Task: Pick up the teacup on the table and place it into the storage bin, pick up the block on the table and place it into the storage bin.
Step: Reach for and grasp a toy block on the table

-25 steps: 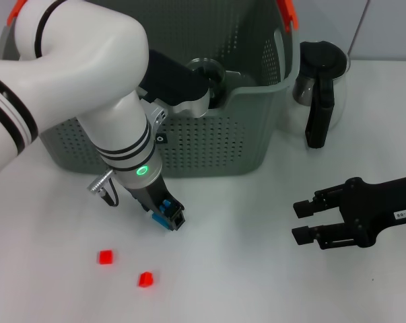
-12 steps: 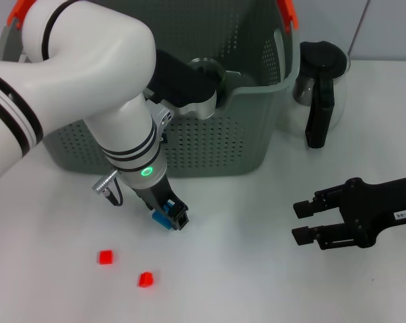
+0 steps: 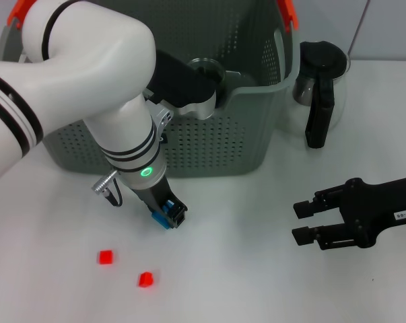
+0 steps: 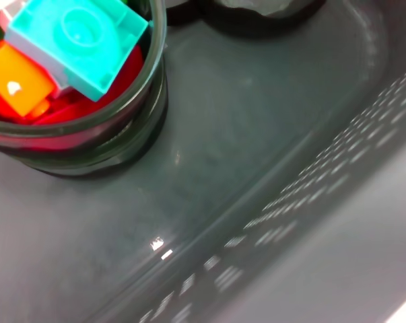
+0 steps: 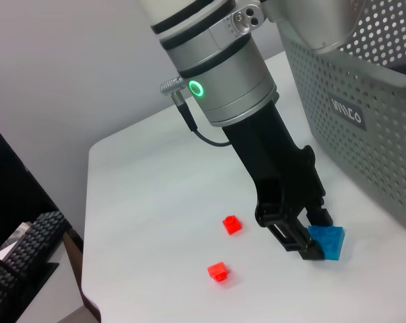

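Left tool (image 3: 170, 217), open around the blue block (image 3: 163, 217), was still down at the desk (image 3: 243, 269) beside the storage bin (image 3: 209, 145), while the open right tool (image 3: 303, 222) waited well apart
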Action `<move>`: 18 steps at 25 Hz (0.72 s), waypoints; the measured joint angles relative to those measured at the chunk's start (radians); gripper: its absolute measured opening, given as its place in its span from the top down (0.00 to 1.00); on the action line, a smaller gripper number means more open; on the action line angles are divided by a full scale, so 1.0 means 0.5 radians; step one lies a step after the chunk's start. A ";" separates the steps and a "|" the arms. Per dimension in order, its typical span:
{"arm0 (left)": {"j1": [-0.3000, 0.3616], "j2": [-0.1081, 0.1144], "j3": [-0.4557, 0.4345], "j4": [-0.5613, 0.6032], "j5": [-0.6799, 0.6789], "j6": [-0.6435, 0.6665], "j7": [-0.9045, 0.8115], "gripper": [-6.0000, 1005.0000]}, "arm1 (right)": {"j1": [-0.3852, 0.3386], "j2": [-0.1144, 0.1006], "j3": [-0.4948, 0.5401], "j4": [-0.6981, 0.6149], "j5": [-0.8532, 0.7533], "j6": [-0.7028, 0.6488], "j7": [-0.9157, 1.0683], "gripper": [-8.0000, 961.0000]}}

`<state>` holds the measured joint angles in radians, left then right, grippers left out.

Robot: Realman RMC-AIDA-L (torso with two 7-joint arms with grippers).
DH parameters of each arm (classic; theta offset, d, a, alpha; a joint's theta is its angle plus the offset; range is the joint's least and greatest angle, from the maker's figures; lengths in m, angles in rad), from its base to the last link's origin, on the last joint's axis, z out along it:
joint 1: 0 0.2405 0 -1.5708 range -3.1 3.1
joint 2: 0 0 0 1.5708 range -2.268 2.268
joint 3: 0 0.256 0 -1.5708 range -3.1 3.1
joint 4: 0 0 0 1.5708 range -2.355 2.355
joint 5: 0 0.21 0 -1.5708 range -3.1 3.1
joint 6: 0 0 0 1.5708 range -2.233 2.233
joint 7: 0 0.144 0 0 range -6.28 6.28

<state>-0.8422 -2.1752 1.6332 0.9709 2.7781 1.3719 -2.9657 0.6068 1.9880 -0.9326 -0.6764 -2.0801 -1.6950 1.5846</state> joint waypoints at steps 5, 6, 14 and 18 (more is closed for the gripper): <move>0.000 0.000 0.000 0.002 0.000 0.008 -0.002 0.51 | -0.001 0.000 0.000 0.000 0.000 0.000 0.000 0.41; 0.000 0.000 0.001 0.004 0.000 0.011 -0.001 0.54 | -0.001 0.000 0.000 0.000 0.000 0.000 0.000 0.41; 0.057 0.008 -0.053 0.299 -0.015 0.233 0.042 0.59 | -0.002 -0.001 0.000 0.000 0.000 -0.002 0.004 0.41; 0.146 0.006 -0.301 0.634 -0.117 0.505 0.240 0.59 | -0.001 -0.002 0.000 -0.001 0.000 -0.001 0.008 0.41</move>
<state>-0.7692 -2.1720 1.4830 1.2878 2.7198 1.6243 -2.8458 0.6063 1.9870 -0.9326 -0.6771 -2.0802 -1.6957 1.5885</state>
